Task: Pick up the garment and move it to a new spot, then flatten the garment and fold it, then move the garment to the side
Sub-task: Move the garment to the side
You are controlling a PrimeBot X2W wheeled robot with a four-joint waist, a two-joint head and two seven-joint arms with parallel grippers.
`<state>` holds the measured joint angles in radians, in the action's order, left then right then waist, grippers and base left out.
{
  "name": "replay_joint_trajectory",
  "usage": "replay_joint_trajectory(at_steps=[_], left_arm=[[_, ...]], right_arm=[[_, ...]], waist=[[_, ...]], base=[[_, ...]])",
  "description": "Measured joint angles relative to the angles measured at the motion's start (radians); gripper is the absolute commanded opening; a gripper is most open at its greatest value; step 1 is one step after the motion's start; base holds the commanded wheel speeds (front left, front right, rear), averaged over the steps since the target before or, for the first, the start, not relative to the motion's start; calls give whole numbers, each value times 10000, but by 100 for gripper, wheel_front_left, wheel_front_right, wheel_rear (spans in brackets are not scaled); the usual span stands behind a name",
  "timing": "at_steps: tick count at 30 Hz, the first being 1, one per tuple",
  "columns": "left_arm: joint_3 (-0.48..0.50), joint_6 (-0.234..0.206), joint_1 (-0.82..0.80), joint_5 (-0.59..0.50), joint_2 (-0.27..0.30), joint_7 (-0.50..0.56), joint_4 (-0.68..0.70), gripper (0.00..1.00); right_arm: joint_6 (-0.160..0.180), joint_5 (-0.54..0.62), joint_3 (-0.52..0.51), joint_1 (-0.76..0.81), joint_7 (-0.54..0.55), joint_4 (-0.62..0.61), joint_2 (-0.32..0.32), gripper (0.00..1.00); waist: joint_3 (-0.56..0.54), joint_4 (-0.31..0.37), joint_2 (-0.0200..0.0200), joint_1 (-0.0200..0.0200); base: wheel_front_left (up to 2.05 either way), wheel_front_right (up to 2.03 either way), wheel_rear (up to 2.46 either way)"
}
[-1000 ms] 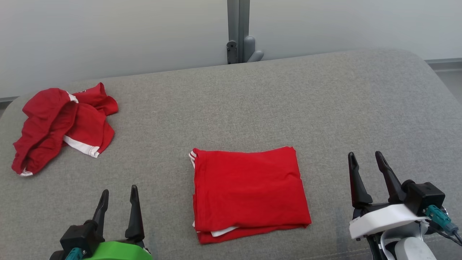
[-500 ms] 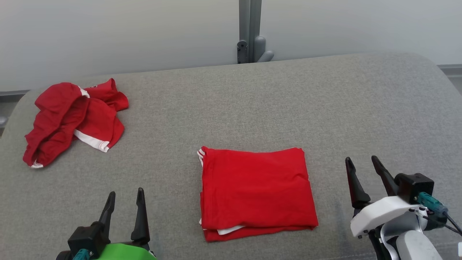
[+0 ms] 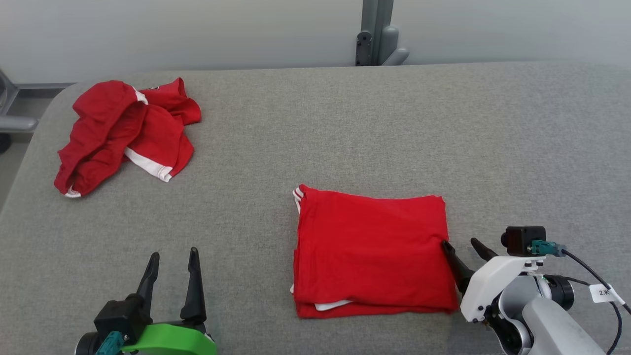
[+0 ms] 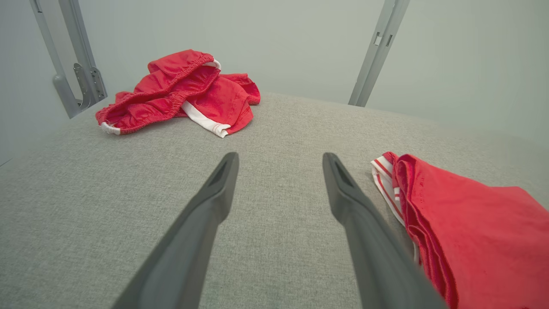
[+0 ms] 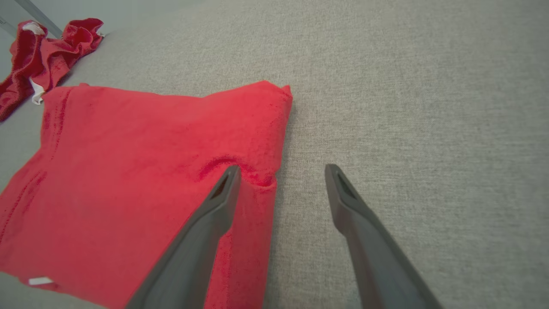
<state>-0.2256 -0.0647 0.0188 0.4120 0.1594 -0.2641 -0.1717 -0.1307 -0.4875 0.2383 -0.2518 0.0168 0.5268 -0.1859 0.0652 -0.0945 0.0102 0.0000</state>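
Observation:
The red garment (image 3: 372,251) (image 4: 472,231) (image 5: 141,180) lies folded into a rectangle on the grey cushion, white trim showing at its left and front edges. My right gripper (image 3: 461,246) (image 5: 281,171) is open at the fold's right edge. Its left finger presses a small wrinkle into the cloth there and the other stands over bare cushion. My left gripper (image 3: 172,256) (image 4: 279,161) stands open above the cushion to the left of the fold, with nothing between its fingers.
A second red garment (image 3: 125,133) (image 4: 180,92) (image 5: 40,60) with white trim lies crumpled at the far left of the grey cushion (image 3: 345,128). A grey metal post (image 3: 377,32) stands behind the cushion against the pale wall. Bare cushion extends right of the fold.
The head view has swung left, shifting everything to the right. My right gripper has dropped and moved left, from beside the folded garment to its right edge. The left gripper has kept still.

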Motion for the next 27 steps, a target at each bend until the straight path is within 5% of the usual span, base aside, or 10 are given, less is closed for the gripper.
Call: replay_joint_trajectory(at_steps=[11, 12, 15, 27], left_arm=[[198, 203, -208, -201, -188, 0, -144, 100], [228, 221, -210, -249, -211, 0, -151, 100], [288, 249, -250, -286, -244, 0, -165, 100], [330, 399, -445, -546, -347, 0, -40, 100]], right_arm=[[0, -2750, 1471, -852, 1223, 823, -644, 100], [0, -3049, 1707, -953, 1221, 830, -773, 54], [0, -3386, 2100, -1127, 1129, 855, -911, 0], [-10, -3797, 2715, -2220, 311, 1438, -1455, 0]], waist=[[500, -469, 0, 0], [554, -499, 0, 0], [625, -504, 0, 0], [829, 51, 0, 0]], base=[[0, 0, 0], [0, 0, 0], [0, 0, 0], [0, 0, 0]])
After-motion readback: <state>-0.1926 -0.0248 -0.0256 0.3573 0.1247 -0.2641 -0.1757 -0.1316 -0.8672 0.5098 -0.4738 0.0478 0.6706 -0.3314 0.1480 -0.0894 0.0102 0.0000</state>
